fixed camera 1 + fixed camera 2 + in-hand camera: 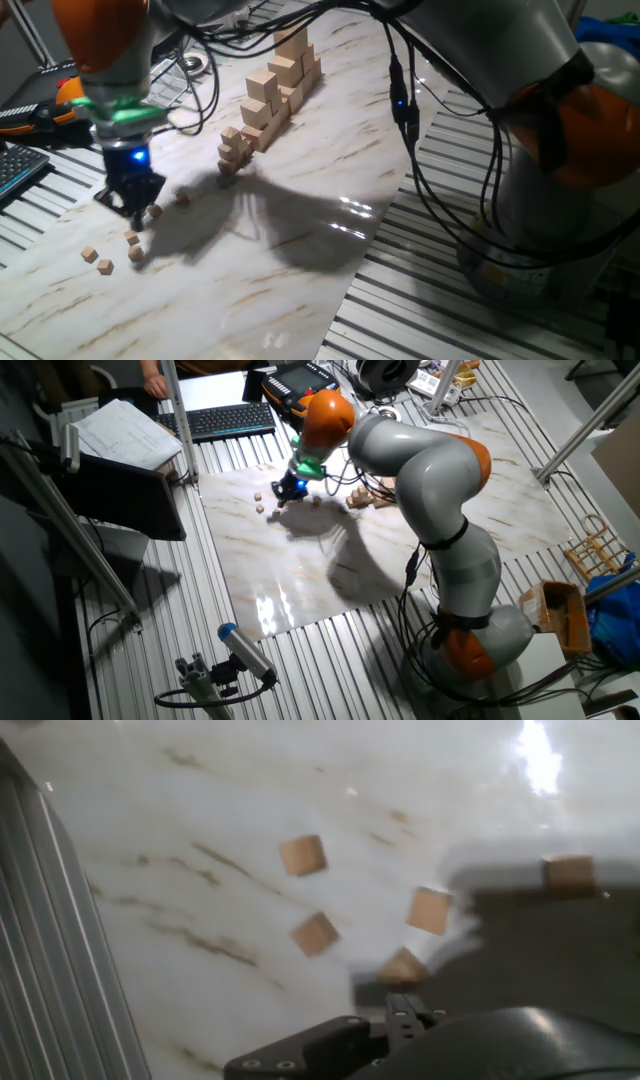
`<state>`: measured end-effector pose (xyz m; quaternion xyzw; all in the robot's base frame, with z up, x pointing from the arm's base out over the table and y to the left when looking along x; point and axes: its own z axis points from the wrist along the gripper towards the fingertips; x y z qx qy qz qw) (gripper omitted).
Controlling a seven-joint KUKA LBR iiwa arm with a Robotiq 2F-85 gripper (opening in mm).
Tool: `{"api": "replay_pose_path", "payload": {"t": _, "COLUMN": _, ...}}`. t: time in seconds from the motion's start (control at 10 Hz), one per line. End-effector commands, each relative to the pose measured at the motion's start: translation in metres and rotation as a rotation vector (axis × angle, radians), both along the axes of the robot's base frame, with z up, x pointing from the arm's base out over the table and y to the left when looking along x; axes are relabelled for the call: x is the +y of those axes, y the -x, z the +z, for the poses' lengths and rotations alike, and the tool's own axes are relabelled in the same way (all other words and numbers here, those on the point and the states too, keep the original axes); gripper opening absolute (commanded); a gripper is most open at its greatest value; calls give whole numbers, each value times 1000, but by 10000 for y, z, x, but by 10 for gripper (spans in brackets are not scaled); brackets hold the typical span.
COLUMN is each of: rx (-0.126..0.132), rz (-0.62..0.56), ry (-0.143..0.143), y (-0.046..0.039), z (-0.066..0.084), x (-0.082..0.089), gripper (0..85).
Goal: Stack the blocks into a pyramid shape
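Observation:
Several tiny tan blocks lie loose on the marble board's left part: one [184,199] to the right, one [154,212] beside the gripper, two [132,237] [135,255] just in front of it, two more [89,254] [105,265] further left. My gripper [133,213] hangs low over this group, its tips close to the board. In the hand view, blocks [302,854] [315,933] [430,910] lie scattered, and one block [403,966] sits right at the dark hand body [420,1040]. The fingertips show at the bottom of the hand view.
A tall stepped stack of much bigger pale cubes [270,95] stands at the board's far middle. Cables [405,110] hang from the arm over the board. A keyboard [220,420] and an orange pendant [60,92] lie beyond the left edge. Slotted metal table [420,300] surrounds the board.

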<state>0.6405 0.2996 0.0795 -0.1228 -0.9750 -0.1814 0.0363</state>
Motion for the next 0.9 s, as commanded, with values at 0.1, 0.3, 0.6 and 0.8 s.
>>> {"api": "replay_pose_path", "payload": {"t": 0.1, "rx": -13, "rz": -4, "ry": -5, "y": -104, "z": -77, "x": 123, "gripper": 0}}
{"api": "replay_pose_path", "payload": {"t": 0.3, "rx": -37, "rz": 4, "ry": -5, "y": -177, "z": -153, "x": 202, "gripper": 0}}
{"api": "replay_pose_path", "payload": {"t": 0.6, "rx": -101, "rz": 93, "ry": 117, "y": -299, "z": -267, "x": 162, "gripper": 0}}
{"api": "replay_pose_path", "payload": {"t": 0.8, "rx": -129, "rz": 140, "ry": 195, "y": -357, "z": -354, "x": 105, "gripper": 0}}
